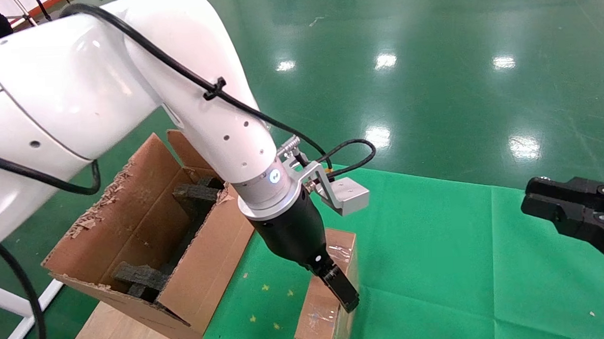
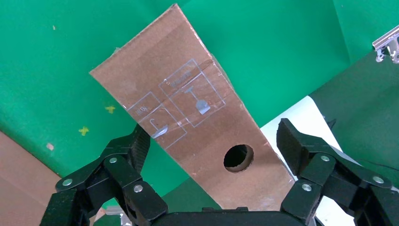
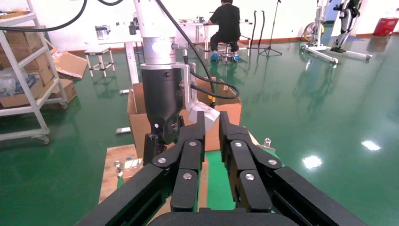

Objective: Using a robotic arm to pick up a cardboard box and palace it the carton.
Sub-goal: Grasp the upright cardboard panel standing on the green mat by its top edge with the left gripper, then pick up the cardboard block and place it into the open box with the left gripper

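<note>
The robotic arm's left gripper [image 2: 214, 155] hangs spread over the cardboard box [image 1: 327, 290], fingers astride its taped top but not yet pinching; the box stands on edge on the green worktop [image 1: 438, 265], just beside the carton [image 1: 147, 237]; a pinch on slick tape may slip, or one finger touching first may tip the slim box over; the carton's ragged near flap could snag it in transit; the right gripper [image 3: 212, 141] idles pressed together, well apart

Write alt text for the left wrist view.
The left gripper hangs open over the cardboard box, one black finger on each side of it, neither clearly touching. The brown box has clear tape, printed handling symbols and a round hole, and stands on green cloth.
</note>
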Available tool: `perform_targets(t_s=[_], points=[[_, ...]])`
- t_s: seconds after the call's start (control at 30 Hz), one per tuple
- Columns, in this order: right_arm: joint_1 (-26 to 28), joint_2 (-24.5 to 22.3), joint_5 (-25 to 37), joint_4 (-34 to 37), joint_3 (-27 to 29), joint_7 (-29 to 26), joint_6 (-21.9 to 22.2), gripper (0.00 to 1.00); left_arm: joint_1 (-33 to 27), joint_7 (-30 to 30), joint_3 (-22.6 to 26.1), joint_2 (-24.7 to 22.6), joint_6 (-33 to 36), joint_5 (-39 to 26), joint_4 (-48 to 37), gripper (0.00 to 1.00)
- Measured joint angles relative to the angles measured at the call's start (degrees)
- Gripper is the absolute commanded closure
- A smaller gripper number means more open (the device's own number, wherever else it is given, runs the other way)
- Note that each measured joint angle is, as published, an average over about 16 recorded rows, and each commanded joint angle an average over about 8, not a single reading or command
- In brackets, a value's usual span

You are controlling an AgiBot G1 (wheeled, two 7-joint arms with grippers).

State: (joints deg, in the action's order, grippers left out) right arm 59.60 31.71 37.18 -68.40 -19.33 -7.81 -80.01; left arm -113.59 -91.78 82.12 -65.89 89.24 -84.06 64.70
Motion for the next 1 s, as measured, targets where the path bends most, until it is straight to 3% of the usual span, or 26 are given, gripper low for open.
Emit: perform_targets(t_s=[0.67,0.83,1.0], points=[[0.0,0.0,0.0,0.0,0.0,0.0,0.0,0.00,-0.2,0.1,-0.2,0.9,-0.1,-0.3,0.7,1.00],[0.0,0.0,0.0,0.0,0.0,0.0,0.0,0.00,-1.3,1.4,-0.6,3.6,-0.4,-0.3,1.9,1.00],[0.0,0.0,0.0,0.0,0.0,0.0,0.0,0.00,-4.1,4.4,-2.5,9.3,-1.2,0.1,3.7,1.00]])
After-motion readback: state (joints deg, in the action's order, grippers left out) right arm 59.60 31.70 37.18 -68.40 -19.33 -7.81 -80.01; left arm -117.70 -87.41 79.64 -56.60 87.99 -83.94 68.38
